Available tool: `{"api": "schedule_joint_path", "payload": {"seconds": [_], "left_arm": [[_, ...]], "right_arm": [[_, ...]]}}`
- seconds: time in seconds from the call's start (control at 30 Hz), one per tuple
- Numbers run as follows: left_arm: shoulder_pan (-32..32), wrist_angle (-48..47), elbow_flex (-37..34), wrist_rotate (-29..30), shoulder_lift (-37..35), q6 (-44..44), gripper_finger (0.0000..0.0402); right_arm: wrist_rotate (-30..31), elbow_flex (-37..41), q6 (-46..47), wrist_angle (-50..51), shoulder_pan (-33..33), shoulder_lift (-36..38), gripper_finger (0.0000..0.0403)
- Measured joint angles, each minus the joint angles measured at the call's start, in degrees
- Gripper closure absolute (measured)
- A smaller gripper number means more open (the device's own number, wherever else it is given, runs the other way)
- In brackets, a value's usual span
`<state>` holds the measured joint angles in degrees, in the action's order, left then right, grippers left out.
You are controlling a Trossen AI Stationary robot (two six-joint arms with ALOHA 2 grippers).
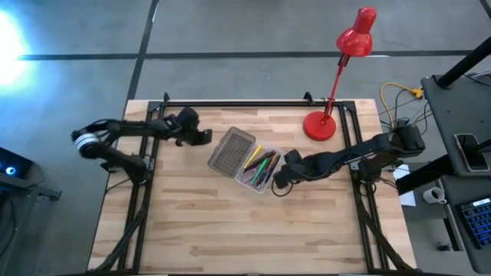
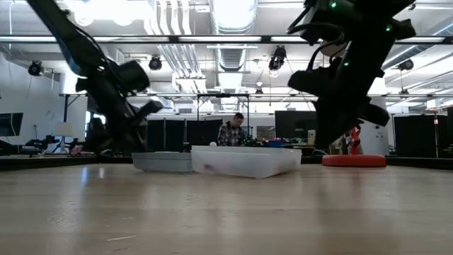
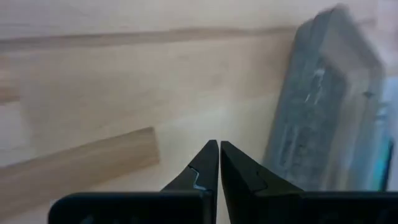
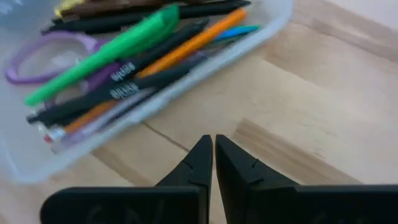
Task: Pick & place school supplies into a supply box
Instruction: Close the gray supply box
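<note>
Supply box (image 1: 265,184): translucent plastic case, open, resting flat on the wooden tabletop (image 1: 230,238) near its middle, set at a slant. Its grey grid-textured lid (image 1: 231,150) lies folded back on the tabletop, on the side toward the left arm; also seen in the left wrist view (image 3: 323,106) and, as a low grey slab behind the tray, in the low view (image 2: 163,161).

School supplies (image 1: 261,165): all inside the box, lying roughly parallel along its length. Right wrist view shows a green pen (image 4: 106,53), an orange one (image 4: 186,43), two black pens with white lettering (image 4: 118,87), a purple loop-shaped item (image 4: 43,53) and a blue tip (image 4: 242,30) against the box wall. No pen lies loose on the tabletop in any view.

Right pincer (image 1: 281,178): just beside the box's end nearer the right arm, above the tabletop, apart from the box wall. Fingers pressed together, holding nothing (image 4: 208,152).

Left pincer (image 1: 204,136): near the far corner of the lid, just short of it, above bare wood. Fingers closed tip to tip, empty (image 3: 219,155).

Red desk lamp (image 1: 337,84): round base on the tabletop's far right corner region, stem leaning, shade beyond the table edge. Base also visible in the low view (image 2: 354,161).

Background: a person (image 2: 231,131) seated in the room beyond the table, low view only.
</note>
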<state>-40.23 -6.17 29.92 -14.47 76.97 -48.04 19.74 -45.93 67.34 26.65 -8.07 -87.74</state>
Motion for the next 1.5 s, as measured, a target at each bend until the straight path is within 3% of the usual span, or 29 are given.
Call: {"api": "schedule_joint_path", "payload": {"seconds": [0.17, 0.33, 0.57, 0.87, 1.1, 1.27, 1.4, 1.5], "left_arm": [[1.29, -0.22, 6.53, -2.79, 11.61, 4.34, 0.0401], [2.31, -1.95, 13.70, -5.59, 17.86, 8.19, 0.0401], [3.18, -3.29, 21.11, -11.76, 17.75, 10.08, 0.0401], [8.63, -2.79, 29.14, -14.47, 15.28, 9.39, 0.0401], [15.30, -2.44, 33.89, -13.96, 17.12, 7.91, 0.0401], [20.34, -1.01, 34.98, -12.07, 22.47, 3.89, 0.0401], [23.44, -0.15, 36.56, -11.55, 25.95, 3.41, 0.0401], [24.76, -0.73, 37.13, -10.01, 27.25, 3.35, 0.0401]], "right_arm": [[-0.47, -0.82, 1.32, -2.72, 1.01, -3.69, 0.0390], [-0.57, -2.57, 1.29, -3.28, 1.21, -7.41, 0.0390], [-0.93, -3.13, 1.03, -3.25, 2.43, -10.64, 0.0390], [-1.62, -3.17, -5.06, -2.83, 4.32, -10.26, 0.0390], [0.65, -3.41, -7.32, -4.49, 4.85, -10.24, 0.0390], [0.42, -3.89, -10.92, -6.83, 5.44, -10.19, 0.0390], [-0.85, -5.91, -14.44, -2.80, 4.82, -9.97, 0.0390], [-1.38, -6.82, -15.92, 5.57, 2.34, -9.00, 0.0390]]}}
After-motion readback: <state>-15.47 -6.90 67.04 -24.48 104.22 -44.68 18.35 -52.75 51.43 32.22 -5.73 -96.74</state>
